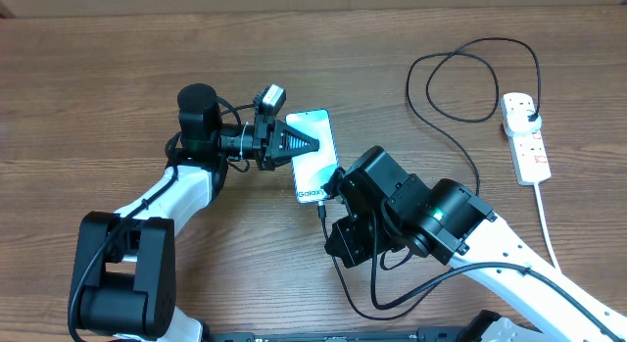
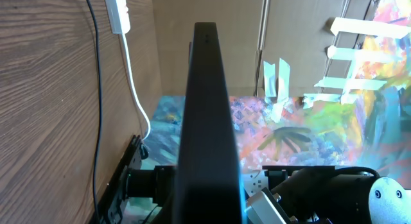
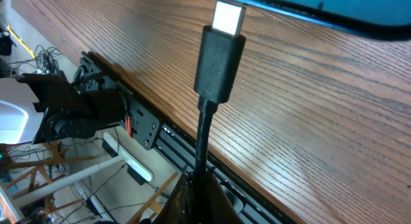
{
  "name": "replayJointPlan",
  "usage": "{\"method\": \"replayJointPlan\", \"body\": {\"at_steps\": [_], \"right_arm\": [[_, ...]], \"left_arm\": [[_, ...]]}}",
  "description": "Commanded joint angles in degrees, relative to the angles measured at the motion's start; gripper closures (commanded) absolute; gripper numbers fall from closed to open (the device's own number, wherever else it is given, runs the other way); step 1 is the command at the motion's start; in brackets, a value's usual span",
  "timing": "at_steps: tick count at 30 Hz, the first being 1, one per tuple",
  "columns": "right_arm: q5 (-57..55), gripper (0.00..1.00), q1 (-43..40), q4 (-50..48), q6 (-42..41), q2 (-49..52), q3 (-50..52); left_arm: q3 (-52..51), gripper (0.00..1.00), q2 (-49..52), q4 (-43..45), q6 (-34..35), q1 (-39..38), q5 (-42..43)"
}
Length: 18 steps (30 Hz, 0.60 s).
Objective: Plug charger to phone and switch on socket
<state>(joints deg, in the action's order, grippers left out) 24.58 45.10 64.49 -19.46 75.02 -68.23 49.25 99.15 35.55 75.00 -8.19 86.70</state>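
Note:
The phone (image 1: 315, 156) has a blue-teal screen with "Galaxy" text at its near end, and is held up above the middle of the table. My left gripper (image 1: 299, 143) is shut on its left side; in the left wrist view the phone (image 2: 209, 115) shows edge-on as a dark slab. My right gripper (image 1: 329, 199) is shut on the charger cable (image 3: 200, 147) just behind its small plug tip (image 3: 221, 51). The tip sits a little short of the phone's lower edge (image 3: 321, 9). The black cable (image 1: 460, 146) loops back to a black plug (image 1: 529, 111) in the white socket strip (image 1: 527, 146).
The strip's thick white cord (image 1: 545, 219) runs down the right side toward the front edge. The cable loop (image 1: 460, 87) lies at the back right. In the left wrist view the strip (image 2: 117, 12), its white cord (image 2: 133, 89) and the black cable (image 2: 97, 89) show.

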Motion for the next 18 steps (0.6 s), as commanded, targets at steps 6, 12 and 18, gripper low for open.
{"method": "replayJointPlan", "body": {"at_steps": [6, 12, 18], "right_arm": [[-0.6, 0.96, 0.2, -1.1, 0.0, 0.0, -0.1], [-2.8, 0.96, 0.2, -1.2, 0.0, 0.0, -0.1], [-2.5, 0.96, 0.2, 0.5, -0.1, 0.0, -0.1]], "left_arm": [[1.5, 0.96, 0.2, 0.3, -3.3, -0.1, 1.9], [1.5, 0.96, 0.2, 0.3, -4.3, -0.1, 3.8], [1.5, 0.96, 0.2, 0.3, -4.2, -0.1, 2.6]]}}
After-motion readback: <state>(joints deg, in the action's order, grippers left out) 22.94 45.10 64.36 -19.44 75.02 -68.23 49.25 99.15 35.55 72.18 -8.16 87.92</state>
